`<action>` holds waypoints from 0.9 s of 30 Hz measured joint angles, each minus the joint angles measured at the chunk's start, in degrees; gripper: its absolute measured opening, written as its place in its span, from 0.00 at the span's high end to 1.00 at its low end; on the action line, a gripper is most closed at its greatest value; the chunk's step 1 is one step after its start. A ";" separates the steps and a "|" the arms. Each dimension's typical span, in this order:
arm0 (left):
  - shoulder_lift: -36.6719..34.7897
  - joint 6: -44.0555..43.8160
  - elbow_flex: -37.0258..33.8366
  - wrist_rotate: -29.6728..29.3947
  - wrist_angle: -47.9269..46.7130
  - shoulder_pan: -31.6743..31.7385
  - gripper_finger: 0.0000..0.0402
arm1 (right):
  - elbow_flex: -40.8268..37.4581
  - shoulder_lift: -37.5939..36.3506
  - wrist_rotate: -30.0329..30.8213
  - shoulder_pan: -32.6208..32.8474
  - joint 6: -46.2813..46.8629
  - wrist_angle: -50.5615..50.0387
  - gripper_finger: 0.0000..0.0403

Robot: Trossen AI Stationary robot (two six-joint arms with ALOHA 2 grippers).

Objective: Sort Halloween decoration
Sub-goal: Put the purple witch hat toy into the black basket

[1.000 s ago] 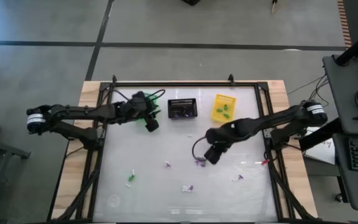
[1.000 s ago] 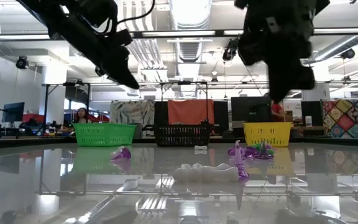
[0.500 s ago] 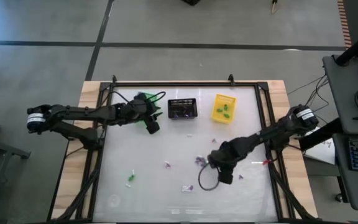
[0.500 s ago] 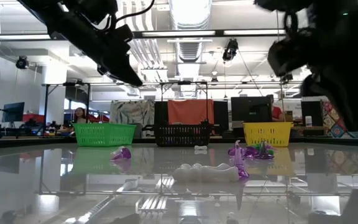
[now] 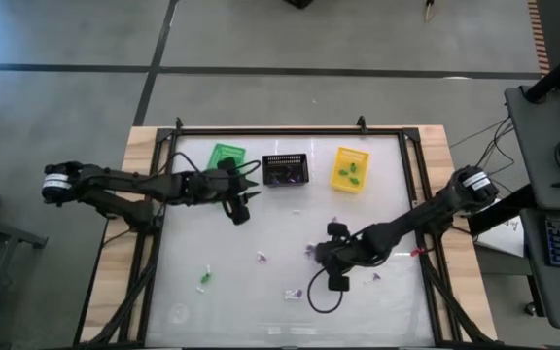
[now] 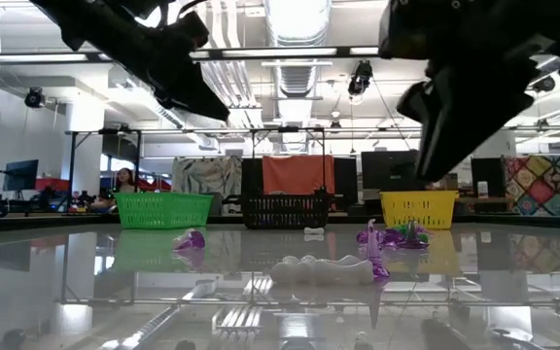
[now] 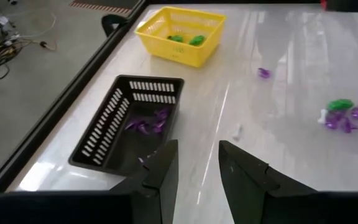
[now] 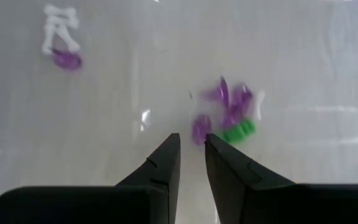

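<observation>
The Halloween decoration lies scattered on the white table: a purple cluster with a green piece (image 5: 311, 251) (image 8: 232, 115), a white bone piece with a purple one (image 5: 293, 293) (image 8: 59, 34), a purple one (image 5: 261, 257), a green-and-white one (image 5: 203, 280) and a purple one (image 5: 373, 278). My right gripper (image 5: 326, 262) (image 8: 192, 146) hovers just right of the cluster, its fingers a narrow gap apart with nothing between them. My left gripper (image 5: 240, 211) (image 7: 197, 158) hangs open and empty near the black basket (image 7: 126, 121).
Along the far edge stand a green basket (image 5: 227, 156), the black basket (image 5: 285, 170) holding purple pieces, and a yellow basket (image 5: 351, 167) holding green pieces. A black frame (image 5: 261, 131) runs round the table. A small white piece (image 5: 297, 210) lies mid-table.
My right gripper has swung toward the table's near edge and come lower, rolling about its own line, and now points at the purple cluster. My left gripper has swung a little toward the near edge, uncovering only the far part of the green basket.
</observation>
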 joint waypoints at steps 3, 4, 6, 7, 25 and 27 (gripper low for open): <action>0.00 -0.04 0.00 -0.03 0.35 -0.90 0.76 | 0.00 1.09 1.37 -0.01 -0.78 1.89 0.83; 0.00 -0.17 0.00 -0.04 0.35 -1.10 0.76 | 0.00 1.74 1.47 -0.20 -0.92 2.44 0.83; 0.00 -0.20 0.00 -0.05 0.41 -1.49 0.76 | 0.00 3.32 1.45 -0.38 -1.30 3.07 0.83; 0.00 -0.20 0.00 -0.09 0.48 -1.67 0.76 | 0.00 4.10 1.45 -0.50 -1.35 3.02 0.83; 0.00 -0.22 0.00 -0.52 0.58 -2.15 0.76 | 0.00 6.93 0.85 -1.89 -1.28 3.75 0.83; 0.00 -0.22 0.00 -0.54 0.63 -2.15 0.76 | 0.00 7.40 -0.03 -2.05 -1.22 4.26 0.84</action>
